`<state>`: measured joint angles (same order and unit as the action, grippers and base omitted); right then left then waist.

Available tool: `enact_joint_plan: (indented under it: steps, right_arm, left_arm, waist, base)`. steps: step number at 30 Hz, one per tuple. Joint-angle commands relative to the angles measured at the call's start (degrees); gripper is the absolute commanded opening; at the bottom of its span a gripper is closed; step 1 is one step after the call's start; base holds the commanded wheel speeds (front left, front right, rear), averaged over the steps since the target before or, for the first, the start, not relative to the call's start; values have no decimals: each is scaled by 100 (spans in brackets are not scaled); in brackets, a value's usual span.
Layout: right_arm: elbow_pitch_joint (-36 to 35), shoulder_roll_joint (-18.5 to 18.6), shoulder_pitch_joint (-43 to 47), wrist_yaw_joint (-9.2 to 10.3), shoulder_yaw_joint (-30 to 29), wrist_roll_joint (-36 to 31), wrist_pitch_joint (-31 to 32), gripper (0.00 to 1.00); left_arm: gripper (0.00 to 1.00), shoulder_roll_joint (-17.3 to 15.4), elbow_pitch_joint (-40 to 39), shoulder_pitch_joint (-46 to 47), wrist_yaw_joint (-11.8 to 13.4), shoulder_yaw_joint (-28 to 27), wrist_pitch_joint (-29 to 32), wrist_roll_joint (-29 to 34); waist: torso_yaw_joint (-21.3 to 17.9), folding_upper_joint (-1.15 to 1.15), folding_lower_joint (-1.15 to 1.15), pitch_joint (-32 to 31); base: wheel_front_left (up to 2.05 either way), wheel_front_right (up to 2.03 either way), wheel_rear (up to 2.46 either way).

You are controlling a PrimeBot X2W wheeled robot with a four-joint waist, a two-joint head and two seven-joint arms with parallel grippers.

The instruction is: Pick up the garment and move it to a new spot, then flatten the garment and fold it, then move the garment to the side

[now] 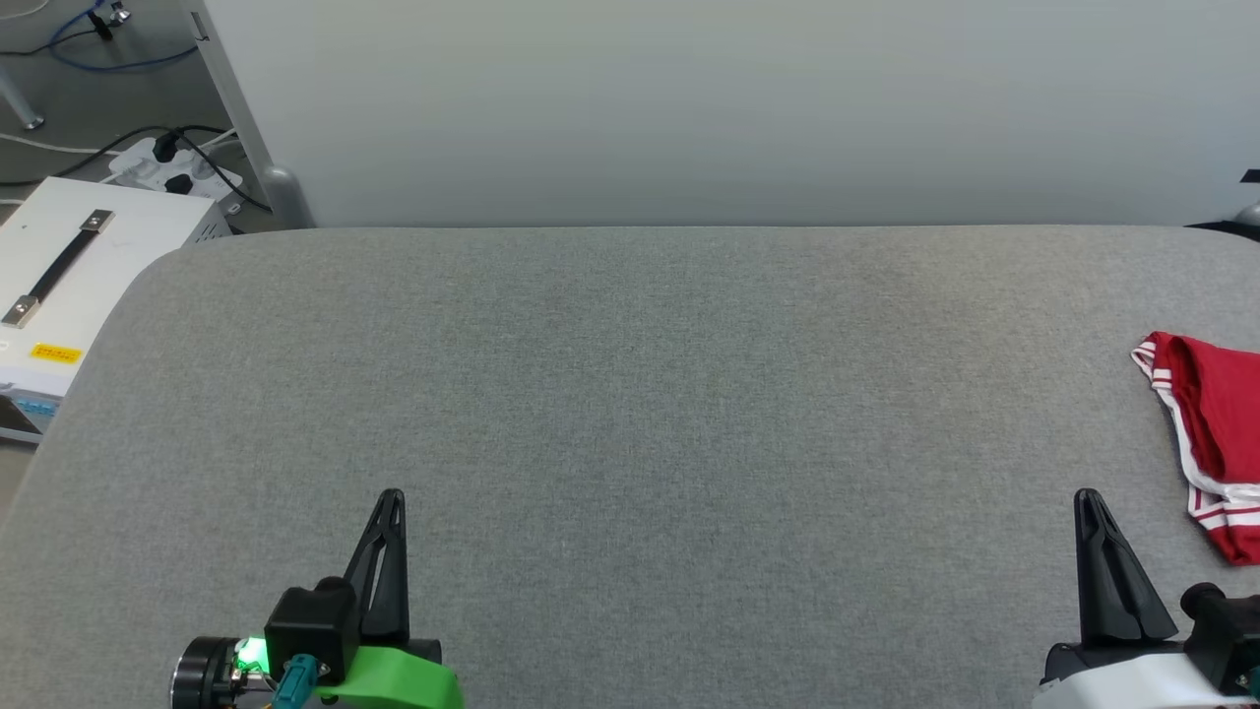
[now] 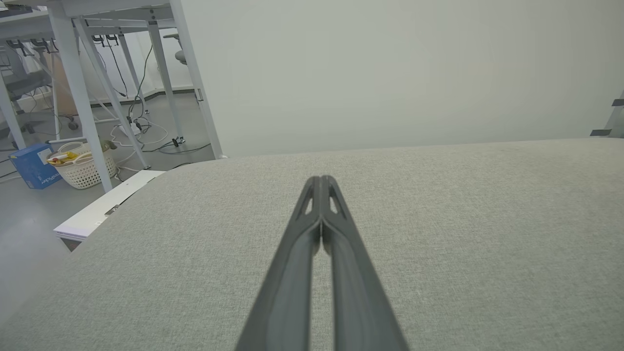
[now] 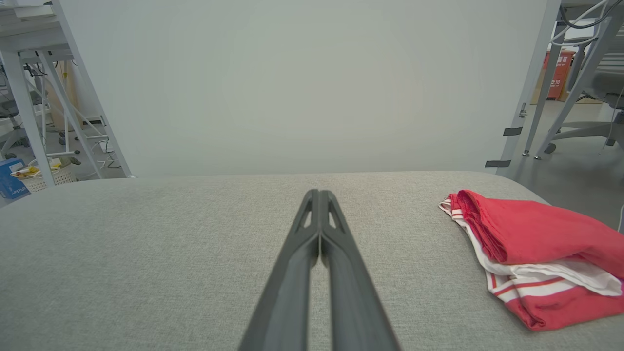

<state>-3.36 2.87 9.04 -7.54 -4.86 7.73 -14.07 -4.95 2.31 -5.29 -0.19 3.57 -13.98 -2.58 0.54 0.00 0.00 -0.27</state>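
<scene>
The jaws of the left gripper (image 1: pixel 391 497) are pressed together tip to tip with nothing between them. The jaws of the right gripper (image 1: pixel 1087 495) stand the same way, closed on nothing. Each gripper's 2 long dark fingers point away from the robot over bare grey fabric.

The right gripper is near the garment (image 3: pixel 526 239), on the robot's-left side of it and not touching it. The left gripper is well apart from the garment, far to its left.

The garment lies as 1 folded bundle on the grey fabric-covered worktop (image 1: pixel 630 394). Red cloth is on top, and a white layer with red-and-white striped trim shows along the edges nearest the right gripper. In the head view the picture's right edge cuts the garment off.

Behind the garment, a pale partition wall (image 1: pixel 689 108) runs along the worktop's far edge. Past the garment's right side, the right wrist view shows grey floor, white desk legs and a red bin (image 3: pixel 558 73).

Far to the garment's left, past the worktop's rounded corner, a white case (image 1: pixel 69 266) with a black handle stands beside a power strip (image 1: pixel 172 167) with black plugs. Farther left, the left wrist view shows a white basket (image 2: pixel 85 168) and a blue box (image 2: pixel 31 165) on the floor.
</scene>
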Motion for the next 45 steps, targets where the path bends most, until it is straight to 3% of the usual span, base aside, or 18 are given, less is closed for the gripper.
enact_joint_plan:
  steps: [1, 45]
  right_arm:
    - [20, 1, -54, 0, 21, -48, 29, 0]
    - [137, 1, -370, 2, 194, -317, 541, 0]
  left_arm:
    - [0, 13, -14, 31, 1, -15, 33, 16]
    - [0, 85, -94, 216, 8, -142, 540, 106]
  waist:
    - [-1, 0, 0, 0]
    - [-20, 0, 0, 10]
  base:
    - [0, 0, 0]
    - [0, 0, 0]
